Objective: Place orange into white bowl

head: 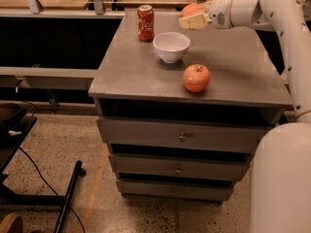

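The white bowl (171,46) stands on the grey cabinet top (131,72), toward the back. My gripper (193,16) reaches in from the right on a white arm and is shut on the orange (190,8). It holds the orange in the air, above and just right of the bowl's far rim. The fingers (194,21) cover the orange's lower side.
A reddish apple (196,78) sits on the top in front of the bowl, to its right. A red soda can (145,23) stands at the back left of the bowl. The cabinet has drawers below. A white arm section (282,178) fills the lower right.
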Controlling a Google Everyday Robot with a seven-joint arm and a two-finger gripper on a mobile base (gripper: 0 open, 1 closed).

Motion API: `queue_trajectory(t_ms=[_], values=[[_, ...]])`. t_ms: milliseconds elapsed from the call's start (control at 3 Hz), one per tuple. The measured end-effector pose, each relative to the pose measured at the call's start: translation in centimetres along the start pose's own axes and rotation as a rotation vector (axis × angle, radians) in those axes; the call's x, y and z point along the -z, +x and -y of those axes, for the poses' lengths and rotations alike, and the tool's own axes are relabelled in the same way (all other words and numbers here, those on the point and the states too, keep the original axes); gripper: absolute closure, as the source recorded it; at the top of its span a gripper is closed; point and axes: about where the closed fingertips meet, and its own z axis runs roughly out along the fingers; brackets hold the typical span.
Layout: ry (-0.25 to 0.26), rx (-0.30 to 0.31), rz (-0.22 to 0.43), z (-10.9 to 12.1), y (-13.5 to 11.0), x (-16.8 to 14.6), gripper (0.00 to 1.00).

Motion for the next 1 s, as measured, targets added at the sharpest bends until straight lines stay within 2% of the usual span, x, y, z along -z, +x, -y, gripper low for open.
queue_trajectory(t_ms=[333,667,1000], values=[[-0.095,0.03,-0.031,-3.7,-0.9,-2.7,0.59],[-0.143,0.086,-0.102,-6.7,-1.1,-4.0,0.36],[-0.154,0.132,-0.18,-8.6,-0.8,-4.6,0.05]])
